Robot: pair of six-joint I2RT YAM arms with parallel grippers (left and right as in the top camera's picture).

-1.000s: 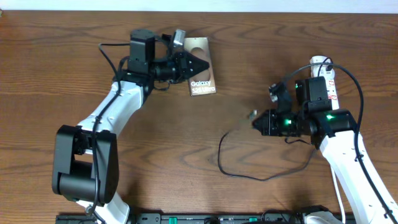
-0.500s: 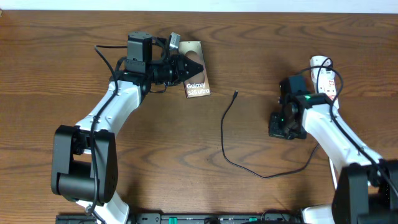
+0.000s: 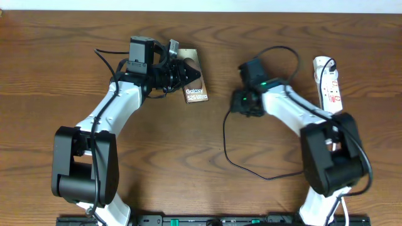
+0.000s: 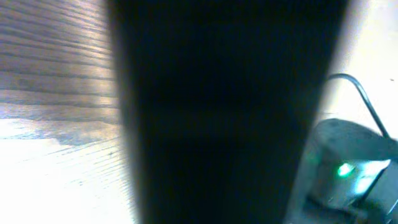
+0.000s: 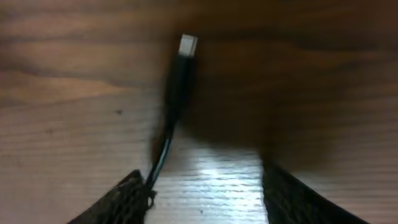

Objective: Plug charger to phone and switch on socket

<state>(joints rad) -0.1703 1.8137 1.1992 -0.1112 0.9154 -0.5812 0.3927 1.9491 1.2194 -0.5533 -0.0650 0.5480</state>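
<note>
The right gripper (image 3: 242, 103) has swung from 3 o'clock to centre, jaws parted over the charger (image 5: 179, 81) tip, which lies loose. The left gripper (image 3: 188, 70) stays clamped on the phone (image 3: 195, 93) at 12 o'clock, now rotated.

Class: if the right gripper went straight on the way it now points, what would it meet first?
Probably the charger's plug, lying on the table just ahead of the right gripper, between its open fingers. Depth is unclear.
</note>
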